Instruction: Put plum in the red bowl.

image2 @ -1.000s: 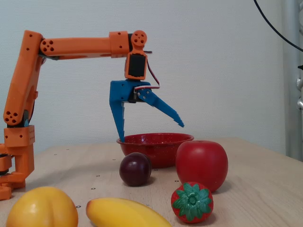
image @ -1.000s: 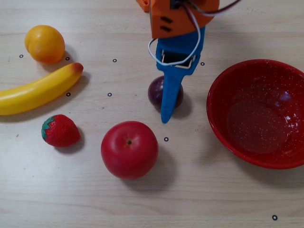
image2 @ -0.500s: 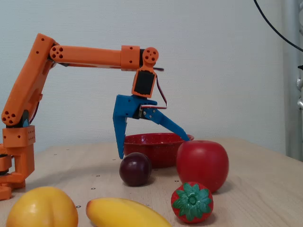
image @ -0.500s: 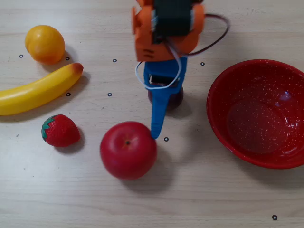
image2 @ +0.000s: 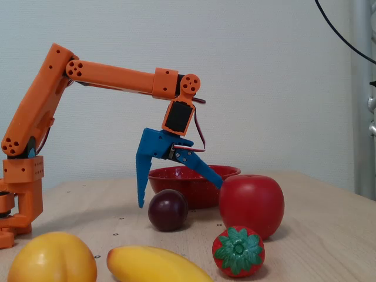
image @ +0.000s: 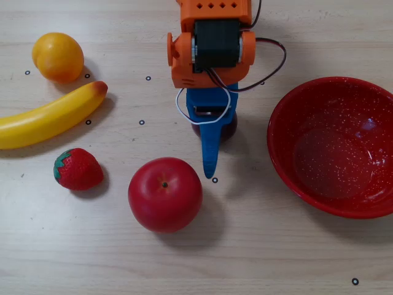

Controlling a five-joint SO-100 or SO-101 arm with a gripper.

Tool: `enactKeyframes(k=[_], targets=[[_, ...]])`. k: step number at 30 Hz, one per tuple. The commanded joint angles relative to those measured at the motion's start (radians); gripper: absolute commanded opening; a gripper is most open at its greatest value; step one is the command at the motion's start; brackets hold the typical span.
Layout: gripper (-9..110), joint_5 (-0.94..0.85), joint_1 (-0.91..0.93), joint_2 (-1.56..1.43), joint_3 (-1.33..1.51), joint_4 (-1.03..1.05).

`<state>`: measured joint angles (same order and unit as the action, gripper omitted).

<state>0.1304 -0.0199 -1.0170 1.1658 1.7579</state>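
Overhead view, left to right: orange [image: 58, 56], banana [image: 49, 115], strawberry [image: 77, 169], apple [image: 164, 194], then the gripper [image: 212, 147] over the plum [image: 215, 129], with the bowl [image: 334, 146] at 3 o'clock. Fixed view shows the jaws spread wide, holding nothing, one finger down at the plum's [image2: 168, 210] 10 o'clock, the other slanting toward the apple [image2: 251, 204]. This looks like the approach step; next, lower around the plum, close, lift and carry to the bowl [image2: 194, 182].

Overhead view: small round dark plum [image: 228, 128] on pale wooden table [image: 276, 258], under wide-spread blue gripper [image: 211, 138]; big glossy red bowl [image: 334, 146] right; red apple [image: 164, 193] below-left; strawberry [image: 77, 169], banana [image: 49, 116], orange [image: 58, 57] far left.
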Motion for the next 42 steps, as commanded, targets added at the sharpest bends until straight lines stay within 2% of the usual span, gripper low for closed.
enactKeyframes(k=[1, 21, 42], targets=[[67, 0.021, -0.008, -0.067, -0.012, 0.029], [67, 0.098, -0.005, -0.011, 0.009, -0.025], [67, 0.097, 0.044, 0.098, -0.037, -0.063]])
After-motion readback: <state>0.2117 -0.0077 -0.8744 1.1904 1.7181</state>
